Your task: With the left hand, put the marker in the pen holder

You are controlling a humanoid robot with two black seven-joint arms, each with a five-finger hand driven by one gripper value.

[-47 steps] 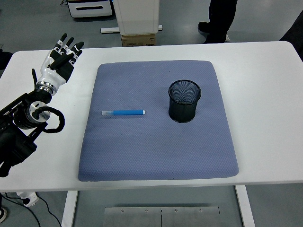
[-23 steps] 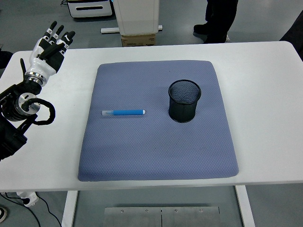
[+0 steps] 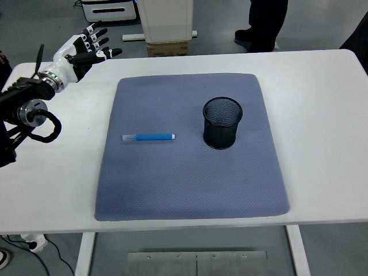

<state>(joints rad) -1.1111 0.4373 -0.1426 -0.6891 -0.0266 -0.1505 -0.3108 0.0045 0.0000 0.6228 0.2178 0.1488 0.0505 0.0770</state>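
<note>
Broadly, you are looking down on a white counter [image 3: 322, 115] that fills most of the view, and on it lies a large blue-grey mat [image 3: 190, 190] with rounded corners. Your left arm [image 3: 26, 109] comes in from the left edge over the counter's far left corner, black and jointed, with a cable loop beside the wrist. At its end your left hand [image 3: 80, 49] sits well apart from the mat, its fingers [image 3: 106, 53] spread and pointing to the right, holding nothing. On the mat's right half stands the pen holder [image 3: 222, 122], a black mesh cup, upright with its mouth open upward. Near it to the left, but not touching, the marker [image 3: 148, 137] lies flat on the mat, a blue barrel with a pale cap at its left end, lengthwise across the view. Beyond the far edge you can see a person's dark legs [image 3: 261, 23] and a white cabinet [image 3: 167, 20] on the floor.
</note>
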